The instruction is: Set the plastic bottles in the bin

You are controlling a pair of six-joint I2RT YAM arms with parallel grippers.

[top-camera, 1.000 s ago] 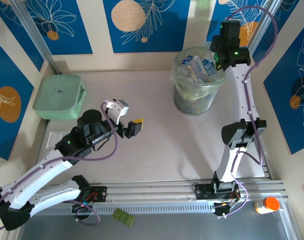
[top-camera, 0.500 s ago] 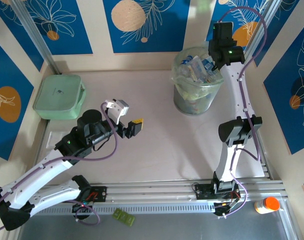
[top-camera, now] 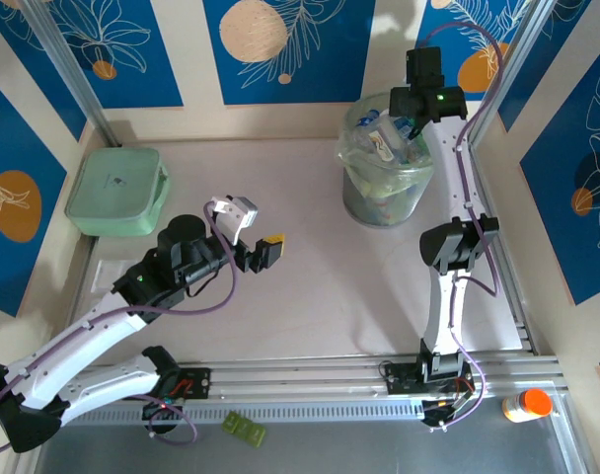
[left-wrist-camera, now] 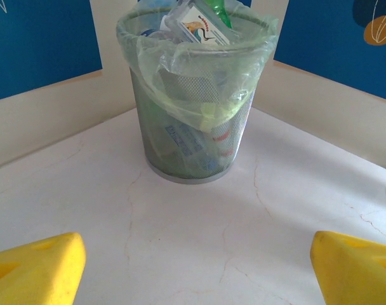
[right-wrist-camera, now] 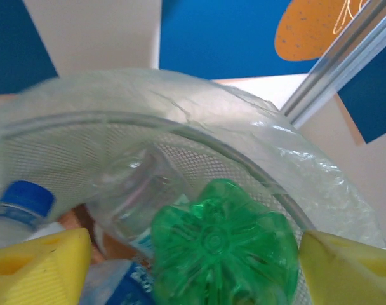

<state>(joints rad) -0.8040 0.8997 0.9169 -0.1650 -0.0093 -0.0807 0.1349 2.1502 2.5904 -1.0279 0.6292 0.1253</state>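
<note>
The drop is judged in hand: a green bottle (right-wrist-camera: 221, 244) is seen between the spread jaws of the right gripper (right-wrist-camera: 193, 267), the bin (right-wrist-camera: 180, 117) rim just beyond. The left gripper (left-wrist-camera: 193, 270) is spread, empty. Next, lifting clear is called for

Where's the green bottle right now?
In the right wrist view, the green bottle sits base-up inside the far-right bin, beside a clear bottle.

Left arm (top-camera: 83, 341) and right arm (top-camera: 461, 188): white shells, black joints, purple cables (top-camera: 219, 299) alongside. Left gripper (left-wrist-camera: 193, 270) and right gripper (right-wrist-camera: 193, 264): yellow wedge pads (left-wrist-camera: 34, 270). Green light (top-camera: 442, 97) on right wrist.
</note>
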